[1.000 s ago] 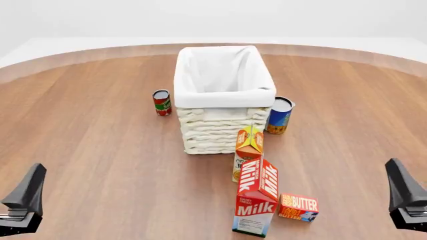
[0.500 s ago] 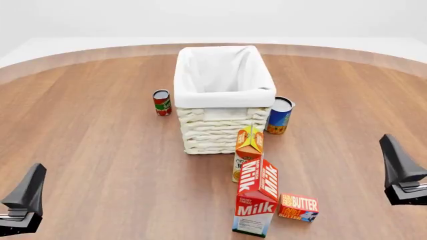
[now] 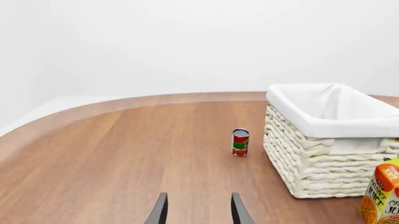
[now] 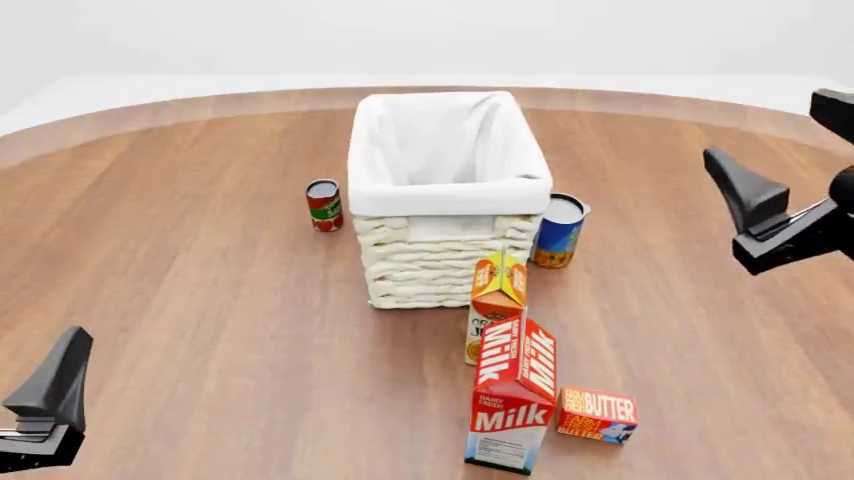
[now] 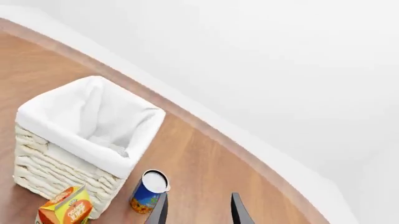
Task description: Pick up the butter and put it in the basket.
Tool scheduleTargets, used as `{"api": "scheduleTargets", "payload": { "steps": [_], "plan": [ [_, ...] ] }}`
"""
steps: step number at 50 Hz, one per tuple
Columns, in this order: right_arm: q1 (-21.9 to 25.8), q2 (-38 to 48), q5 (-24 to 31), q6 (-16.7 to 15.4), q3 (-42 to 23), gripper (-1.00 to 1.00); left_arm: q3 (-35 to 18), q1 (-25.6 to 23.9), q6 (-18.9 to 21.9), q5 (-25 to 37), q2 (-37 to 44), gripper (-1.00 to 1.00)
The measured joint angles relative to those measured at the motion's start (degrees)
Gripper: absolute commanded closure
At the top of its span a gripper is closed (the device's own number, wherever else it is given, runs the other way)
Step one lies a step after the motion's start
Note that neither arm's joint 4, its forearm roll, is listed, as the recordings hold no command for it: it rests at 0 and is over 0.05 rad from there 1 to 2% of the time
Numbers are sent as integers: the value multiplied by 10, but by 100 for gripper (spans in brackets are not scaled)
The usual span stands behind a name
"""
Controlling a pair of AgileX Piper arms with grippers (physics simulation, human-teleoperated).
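A: What was out there, biggest first?

B: One basket (image 4: 447, 190), cream wicker with a white liner, sat mid-tabletop. Then two cartons: one milk carton (image 4: 514, 408) at the near edge, and one orange juice carton (image 4: 497, 300) between it and the basket's near wall. Two cans: one blue can (image 4: 558, 230) just beside the basket's right near corner, one small red can (image 4: 323, 205) off its left side. And one butter (image 4: 597, 415), flat red-orange box, lay just right of the milk carton, well apart from the basket.

A: Arms?

B: Two. The left gripper (image 3: 198, 212) sat low at the near left, fingers spread on nothing. The right gripper (image 5: 198, 210) hung high at the right, fingers also apart and empty.

A: And the setting?

B: A rounded wooden tabletop (image 4: 187, 290), brown grain, with a pale floor and plain white walls behind.
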Motion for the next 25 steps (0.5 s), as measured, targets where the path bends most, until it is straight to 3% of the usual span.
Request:
{"api": "scheduleTargets", "payload": {
  "steps": [10,25],
  "plan": [
    [28,55,145,-39,-135,-100,0,0,0,0,0,-100],
    [115,3,372,-173,-203,-100,0,0,0,0,0,-100]
  ]
}}
